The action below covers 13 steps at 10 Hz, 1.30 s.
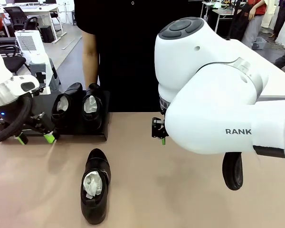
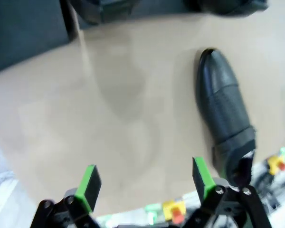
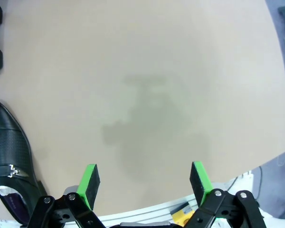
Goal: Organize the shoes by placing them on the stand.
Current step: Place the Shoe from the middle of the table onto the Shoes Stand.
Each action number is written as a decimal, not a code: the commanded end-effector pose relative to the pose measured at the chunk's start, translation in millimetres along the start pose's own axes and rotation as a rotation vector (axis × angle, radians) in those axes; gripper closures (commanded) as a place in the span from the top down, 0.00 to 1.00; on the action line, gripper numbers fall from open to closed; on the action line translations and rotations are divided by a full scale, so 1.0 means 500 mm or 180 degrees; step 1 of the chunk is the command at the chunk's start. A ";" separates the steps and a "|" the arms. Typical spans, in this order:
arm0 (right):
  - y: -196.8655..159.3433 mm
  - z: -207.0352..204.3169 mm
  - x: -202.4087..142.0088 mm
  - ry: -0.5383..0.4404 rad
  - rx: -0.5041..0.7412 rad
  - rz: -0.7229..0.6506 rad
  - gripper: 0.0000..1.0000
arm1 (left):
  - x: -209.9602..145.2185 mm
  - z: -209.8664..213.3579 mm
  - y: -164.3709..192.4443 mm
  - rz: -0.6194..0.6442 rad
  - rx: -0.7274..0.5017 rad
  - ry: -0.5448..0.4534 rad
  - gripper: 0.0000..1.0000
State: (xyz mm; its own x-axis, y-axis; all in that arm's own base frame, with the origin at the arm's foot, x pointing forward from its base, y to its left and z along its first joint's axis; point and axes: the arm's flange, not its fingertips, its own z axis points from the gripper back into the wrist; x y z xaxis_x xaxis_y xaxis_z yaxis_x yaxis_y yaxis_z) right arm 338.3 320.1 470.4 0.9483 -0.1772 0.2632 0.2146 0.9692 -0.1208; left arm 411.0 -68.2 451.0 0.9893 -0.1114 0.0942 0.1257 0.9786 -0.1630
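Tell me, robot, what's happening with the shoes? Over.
Both end effectors, left and right, open, empty. Two shoes on stand, one shoe loose on table. Nothing blocking.

Glossy white robot arm (image 1: 213, 90) w/ grey cap, "RANK" lettering (partly cut off), black end effector (image 3: 145, 185), green pads (image 3: 89, 183)

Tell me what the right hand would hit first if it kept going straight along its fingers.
Probably bare table. In the right wrist view the open right hand points at plain tabletop with nothing between its fingers. The black shoe lies off to one side, outside that line, though depth is hard to judge.
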 end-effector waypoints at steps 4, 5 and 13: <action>0.001 0.006 0.010 -0.0007 -0.0017 0.0062 1.00 | -0.066 0.024 -0.094 0.0231 -0.0042 -0.0260 1.00; 0.001 0.006 0.010 -0.0007 -0.0017 0.0062 1.00 | -0.066 0.024 -0.094 0.0231 -0.0042 -0.0260 1.00; 0.001 0.006 0.010 -0.0007 -0.0017 0.0062 1.00 | -0.231 -0.146 -0.207 0.0097 0.0107 -0.0104 1.00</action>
State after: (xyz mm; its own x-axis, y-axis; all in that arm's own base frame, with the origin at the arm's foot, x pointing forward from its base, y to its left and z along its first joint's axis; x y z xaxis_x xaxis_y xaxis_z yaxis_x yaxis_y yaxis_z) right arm 338.1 320.6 470.3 0.9484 -0.1762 0.2637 0.2140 0.9692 -0.1218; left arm 326.1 -189.3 414.1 0.9900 -0.0999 0.0998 0.1108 0.9878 -0.1098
